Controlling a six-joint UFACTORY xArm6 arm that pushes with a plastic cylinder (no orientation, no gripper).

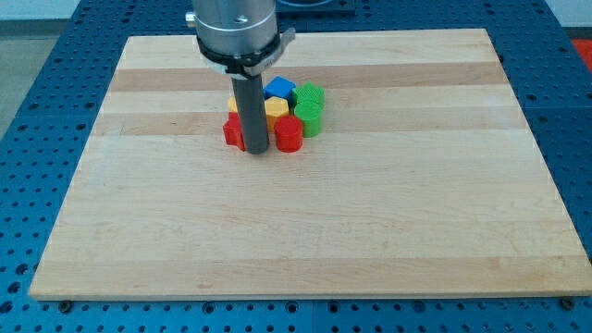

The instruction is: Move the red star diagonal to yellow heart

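Camera view: a pale wooden board [305,231] lies on a blue perforated table [55,55], and all the blocks sit in one tight cluster a little toward 11 o'clock from the board's centre. My tip [256,150], the lower end of a straight dark rod hanging from a silver cylindrical mount [236,32], stands at the 7 o'clock side of that cluster. There is no gripper on this arm, so there is nothing to open or close and nothing is held; the rod only rests at table height. A red plastic block [232,131], which may be the red star though its outline is partly hidden, sits just at 9 o'clock of the tip, touching or nearly touching the rod. A second red plastic block [289,134], roundish, sits just at 3 o'clock of the tip. A yellow plastic block [276,108], a hexagon, lies beside the rod at about 1 o'clock of the tip. A blue plastic block [279,90] sits at 12 o'clock of the yellow one. Two green plastic blocks [310,95] [309,117] form the cluster's 3 o'clock edge, one just at 12 o'clock of the other
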